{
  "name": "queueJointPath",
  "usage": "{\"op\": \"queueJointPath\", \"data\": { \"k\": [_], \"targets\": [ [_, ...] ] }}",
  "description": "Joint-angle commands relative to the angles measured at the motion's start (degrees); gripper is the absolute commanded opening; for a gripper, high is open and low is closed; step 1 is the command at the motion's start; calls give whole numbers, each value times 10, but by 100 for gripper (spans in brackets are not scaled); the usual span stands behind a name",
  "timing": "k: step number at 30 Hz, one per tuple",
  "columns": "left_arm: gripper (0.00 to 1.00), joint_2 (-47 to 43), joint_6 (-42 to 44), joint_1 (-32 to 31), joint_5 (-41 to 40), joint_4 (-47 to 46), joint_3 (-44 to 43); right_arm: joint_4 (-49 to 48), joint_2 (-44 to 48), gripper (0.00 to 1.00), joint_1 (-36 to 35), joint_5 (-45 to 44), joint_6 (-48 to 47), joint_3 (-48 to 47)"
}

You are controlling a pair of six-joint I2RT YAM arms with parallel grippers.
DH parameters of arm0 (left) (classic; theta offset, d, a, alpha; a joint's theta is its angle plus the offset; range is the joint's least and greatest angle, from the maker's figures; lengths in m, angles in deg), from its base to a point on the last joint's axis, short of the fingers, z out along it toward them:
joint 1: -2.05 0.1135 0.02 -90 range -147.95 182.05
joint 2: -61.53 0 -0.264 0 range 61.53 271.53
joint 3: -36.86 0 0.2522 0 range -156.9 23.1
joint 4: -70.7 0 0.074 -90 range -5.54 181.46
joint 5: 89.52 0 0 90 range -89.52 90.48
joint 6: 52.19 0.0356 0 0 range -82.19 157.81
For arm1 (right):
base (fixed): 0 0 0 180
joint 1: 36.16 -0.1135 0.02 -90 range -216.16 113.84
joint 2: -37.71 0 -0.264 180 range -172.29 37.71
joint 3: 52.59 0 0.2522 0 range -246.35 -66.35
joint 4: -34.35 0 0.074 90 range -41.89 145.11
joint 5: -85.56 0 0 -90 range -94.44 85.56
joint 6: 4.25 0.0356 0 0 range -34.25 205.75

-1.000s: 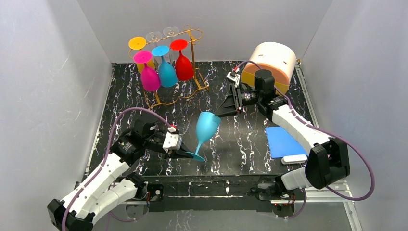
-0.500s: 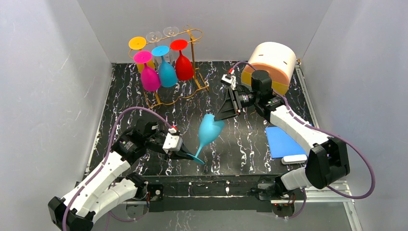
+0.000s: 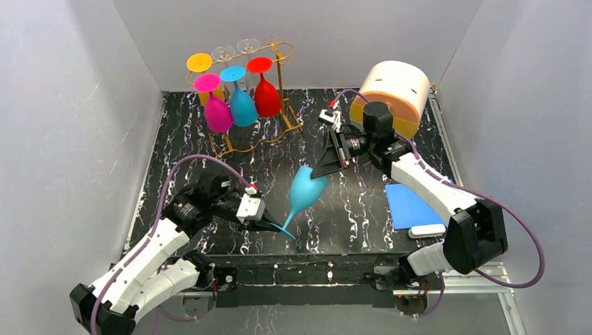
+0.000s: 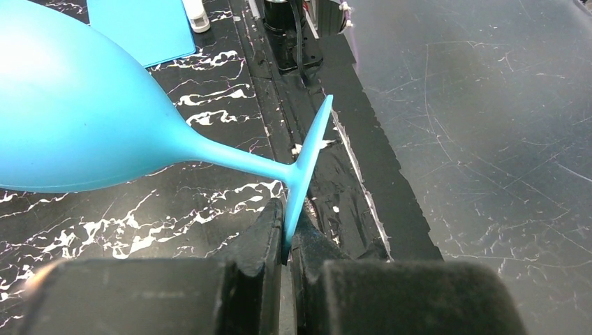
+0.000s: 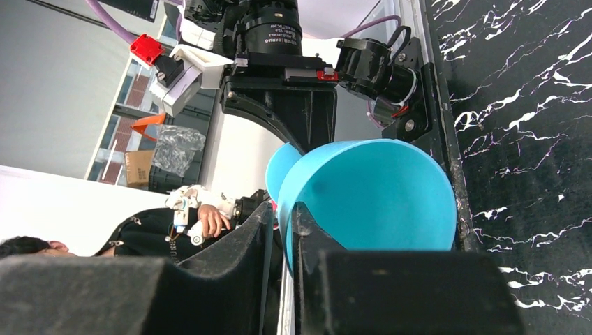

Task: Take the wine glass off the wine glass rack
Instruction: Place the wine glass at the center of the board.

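Observation:
A light blue wine glass hangs tilted above the black marble table, off the gold wine glass rack at the back left. My left gripper is shut on the edge of its round foot, which is pinched between the left gripper fingers. My right gripper is at the bowl's mouth. In the right wrist view the right gripper straddles the rim of the bowl, one finger inside and one outside. Its jaws are narrow, with a thin gap left by the outer finger.
On the rack hang a pink glass, a blue glass, a red glass, a yellow-footed one and clear ones. A cream and orange drum stands at the back right. A blue pad and white block lie front right.
My right gripper has moved slightly toward the front onto the bowl's rim and narrowed its jaws. The glass has tipped slightly in my left gripper's hold.

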Motion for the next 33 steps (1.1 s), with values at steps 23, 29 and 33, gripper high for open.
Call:
{"op": "queueJointPath", "data": {
  "k": [23,29,33],
  "targets": [
    [50,-34,-66,0,-44,16,-19,100,26,1,-11,-68,-115,-61],
    [75,-55,-87,0,-82,20,-19,126,37,1,-11,-109,-143,-62],
    [85,-56,-107,0,-120,20,-19,170,47,1,-10,-169,-182,-64]
  ]
}}
